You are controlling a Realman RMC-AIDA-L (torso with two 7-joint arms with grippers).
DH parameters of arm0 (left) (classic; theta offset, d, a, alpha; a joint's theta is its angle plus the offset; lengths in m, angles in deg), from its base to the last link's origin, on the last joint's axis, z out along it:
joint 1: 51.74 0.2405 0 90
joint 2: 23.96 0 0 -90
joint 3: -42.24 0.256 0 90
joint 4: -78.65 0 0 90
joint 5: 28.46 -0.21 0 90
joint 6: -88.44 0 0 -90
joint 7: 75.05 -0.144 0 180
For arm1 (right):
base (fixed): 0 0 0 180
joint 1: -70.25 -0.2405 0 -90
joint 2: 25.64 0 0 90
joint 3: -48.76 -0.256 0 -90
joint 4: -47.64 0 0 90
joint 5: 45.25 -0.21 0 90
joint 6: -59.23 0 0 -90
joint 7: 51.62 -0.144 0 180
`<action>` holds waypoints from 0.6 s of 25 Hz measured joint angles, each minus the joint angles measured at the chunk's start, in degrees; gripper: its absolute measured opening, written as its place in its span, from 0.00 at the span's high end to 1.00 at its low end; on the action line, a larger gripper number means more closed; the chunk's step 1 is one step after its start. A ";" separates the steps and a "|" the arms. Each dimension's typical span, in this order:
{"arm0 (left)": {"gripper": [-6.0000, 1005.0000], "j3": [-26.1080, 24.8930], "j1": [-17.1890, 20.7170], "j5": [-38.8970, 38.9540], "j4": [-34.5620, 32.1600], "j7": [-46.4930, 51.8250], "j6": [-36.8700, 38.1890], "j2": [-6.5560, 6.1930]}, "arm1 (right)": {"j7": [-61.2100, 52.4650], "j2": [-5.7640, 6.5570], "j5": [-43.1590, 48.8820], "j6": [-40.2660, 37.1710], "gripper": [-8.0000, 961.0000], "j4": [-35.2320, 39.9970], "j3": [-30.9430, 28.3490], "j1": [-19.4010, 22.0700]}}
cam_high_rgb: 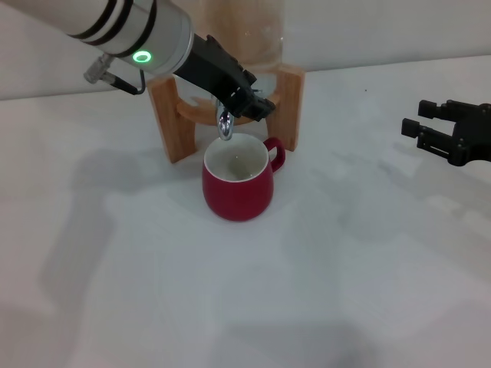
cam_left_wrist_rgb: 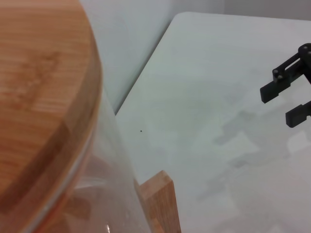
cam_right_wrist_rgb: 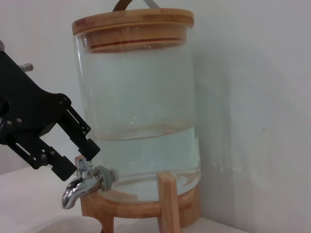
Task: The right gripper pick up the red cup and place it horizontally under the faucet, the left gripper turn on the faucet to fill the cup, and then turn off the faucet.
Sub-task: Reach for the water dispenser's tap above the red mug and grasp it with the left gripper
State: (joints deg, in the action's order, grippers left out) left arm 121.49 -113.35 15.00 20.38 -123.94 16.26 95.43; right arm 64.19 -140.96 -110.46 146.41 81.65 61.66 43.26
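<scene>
Standing upright under the faucet (cam_high_rgb: 225,126), the cup (cam_high_rgb: 238,184) is placed; left gripper (cam_high_rgb: 247,98) closes on the lever, filling pending, while right gripper (cam_high_rgb: 430,130) idles open, well right of the cup.

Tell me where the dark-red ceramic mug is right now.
In the head view the dark-red ceramic mug stands upright on the white table, directly beneath the chrome faucet, before the wooden stand.
</scene>
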 joint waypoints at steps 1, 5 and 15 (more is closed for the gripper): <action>0.50 0.01 0.00 0.02 0.00 0.00 -0.03 0.00 | 0.00 0.00 0.00 0.00 0.51 0.00 0.00 0.00; 0.50 0.11 0.00 0.05 -0.14 -0.02 -0.50 -0.01 | 0.02 0.00 0.00 0.00 0.51 0.00 0.03 0.01; 0.50 0.73 0.00 0.83 -0.70 -0.02 -0.80 0.04 | 0.03 0.00 0.00 0.00 0.51 0.00 0.14 0.09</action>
State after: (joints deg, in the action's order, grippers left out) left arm 122.22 -113.35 15.83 19.68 -123.96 15.46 95.47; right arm 64.22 -140.96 -110.46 146.41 81.65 61.80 43.35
